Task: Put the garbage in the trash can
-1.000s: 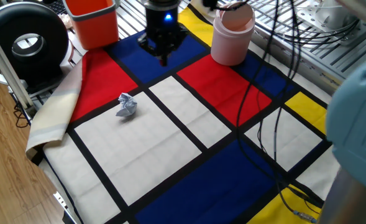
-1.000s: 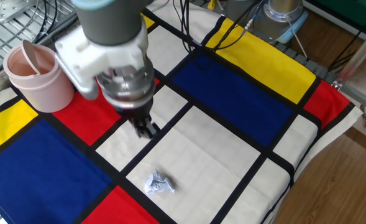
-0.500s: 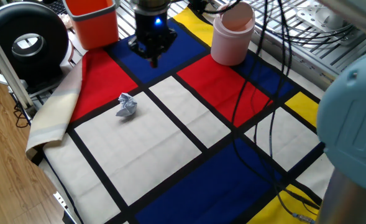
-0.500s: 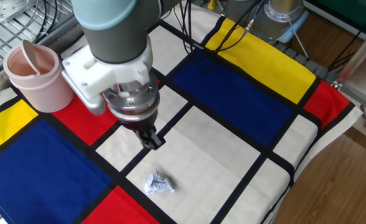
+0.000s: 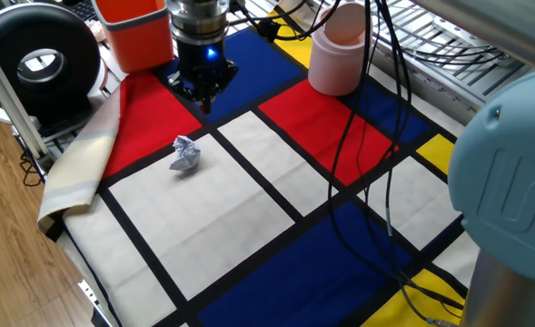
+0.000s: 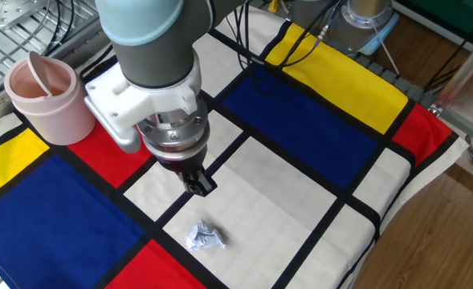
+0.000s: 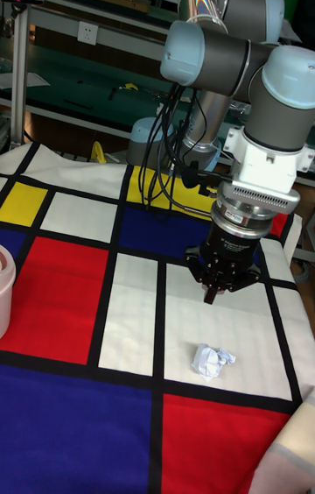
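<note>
The garbage, a small crumpled wad of white-grey paper, lies on a white square of the checked cloth. My gripper hangs above the cloth a short way from the wad, apart from it, with its fingers together and nothing between them. The trash can, pale pink and round with a swing lid, stands at the cloth's far side, well away from the wad.
An orange square-sided bin stands at the cloth's corner close to the gripper. A black round device sits beside it off the cloth. Black cables trail across the cloth. The arm's large grey-blue body fills one corner.
The gripper has moved across the cloth toward the paper wad, staying shut. The wad and both bins have not moved.
</note>
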Robot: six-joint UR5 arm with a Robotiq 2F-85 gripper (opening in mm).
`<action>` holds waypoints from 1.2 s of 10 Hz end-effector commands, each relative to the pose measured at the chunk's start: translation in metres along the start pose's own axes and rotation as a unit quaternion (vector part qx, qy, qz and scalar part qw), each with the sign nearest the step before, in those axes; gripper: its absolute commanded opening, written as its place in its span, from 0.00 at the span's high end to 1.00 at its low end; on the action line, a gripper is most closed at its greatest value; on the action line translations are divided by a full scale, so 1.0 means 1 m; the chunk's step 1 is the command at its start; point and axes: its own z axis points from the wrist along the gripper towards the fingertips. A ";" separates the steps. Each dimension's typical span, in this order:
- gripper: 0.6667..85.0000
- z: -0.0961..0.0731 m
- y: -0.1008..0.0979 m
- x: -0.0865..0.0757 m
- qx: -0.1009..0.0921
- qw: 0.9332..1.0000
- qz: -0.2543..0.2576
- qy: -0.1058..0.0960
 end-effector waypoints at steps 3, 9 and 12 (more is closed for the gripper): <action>1.00 -0.001 0.002 0.002 -0.003 1.000 0.001 0.003; 1.00 -0.002 0.021 -0.004 -0.039 0.999 0.011 -0.007; 0.85 -0.002 0.022 0.001 -0.041 0.999 -0.007 0.001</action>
